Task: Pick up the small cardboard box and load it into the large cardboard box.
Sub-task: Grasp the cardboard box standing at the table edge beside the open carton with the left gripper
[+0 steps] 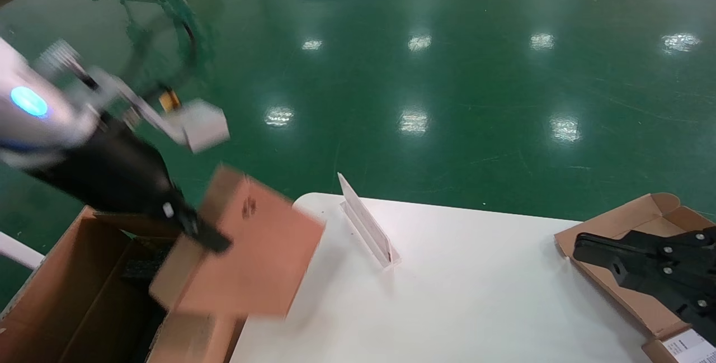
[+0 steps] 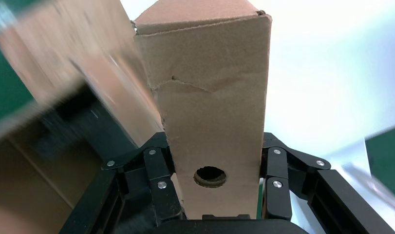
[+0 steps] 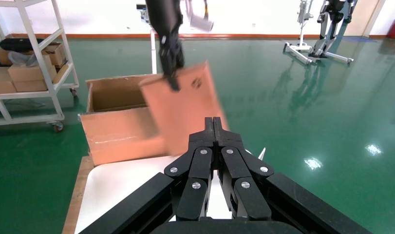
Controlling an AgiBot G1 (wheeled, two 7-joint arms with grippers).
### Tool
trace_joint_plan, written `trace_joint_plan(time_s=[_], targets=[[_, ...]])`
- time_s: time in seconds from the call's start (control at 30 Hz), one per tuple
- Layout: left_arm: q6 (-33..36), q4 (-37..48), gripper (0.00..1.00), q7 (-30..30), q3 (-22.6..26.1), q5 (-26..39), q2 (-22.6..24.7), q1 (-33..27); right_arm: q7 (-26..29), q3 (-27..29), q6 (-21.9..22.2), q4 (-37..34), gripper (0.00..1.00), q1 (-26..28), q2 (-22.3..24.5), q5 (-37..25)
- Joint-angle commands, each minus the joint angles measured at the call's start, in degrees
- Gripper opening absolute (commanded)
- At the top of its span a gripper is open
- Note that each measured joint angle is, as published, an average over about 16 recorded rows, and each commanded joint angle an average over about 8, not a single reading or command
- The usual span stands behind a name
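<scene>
My left gripper point(image 1: 210, 240) is shut on the small cardboard box point(image 1: 246, 251), a slim brown box with a round punched hole point(image 2: 209, 176). It hangs tilted in the air over the table's left edge, partly above the large cardboard box point(image 1: 72, 290). That big open brown carton stands at the left, with dark padding inside. The right wrist view shows the small cardboard box point(image 3: 188, 109) in front of the large cardboard box point(image 3: 117, 126). My right gripper point(image 3: 214, 122) is shut and empty, parked at the table's right side.
A white table point(image 1: 447, 296) fills the lower middle. A clear acrylic sign holder point(image 1: 366, 229) stands on it. An open flat cardboard tray point(image 1: 632, 240) with a white label lies at the right under my right arm. Green floor lies beyond. A white shelf cart point(image 3: 34, 63) stands far left.
</scene>
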Motion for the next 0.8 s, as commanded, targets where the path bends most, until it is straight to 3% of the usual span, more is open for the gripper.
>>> trace_joint_plan(time_s=[0.03,0.27,0.47,0.63,0.8], targets=[[0.64,0.17,0.0,1.31,-1.95,-0.03,-1.11,-2.63,0.0,0.0,0.0,0.0,1.0,0.0,0.0,0.0],[1.6,-0.03,0.0,5.92,-8.32,3.67,-5.28,-9.34,0.0,0.0,0.0,0.0,1.0,0.0,0.0,0.0],[1.9,-0.26,0.0,9.65,-10.76,6.6,-8.45,-12.76,0.0,0.0,0.0,0.0,1.0,0.0,0.0,0.0],[2.0,-0.35,0.0,12.69,-10.05,8.81,-10.17,-14.76,0.0,0.0,0.0,0.0,1.0,0.0,0.0,0.0],[2.06,-0.09,0.0,15.18,-5.76,12.01,-10.22,-16.88,0.0,0.0,0.0,0.0,1.0,0.0,0.0,0.0]])
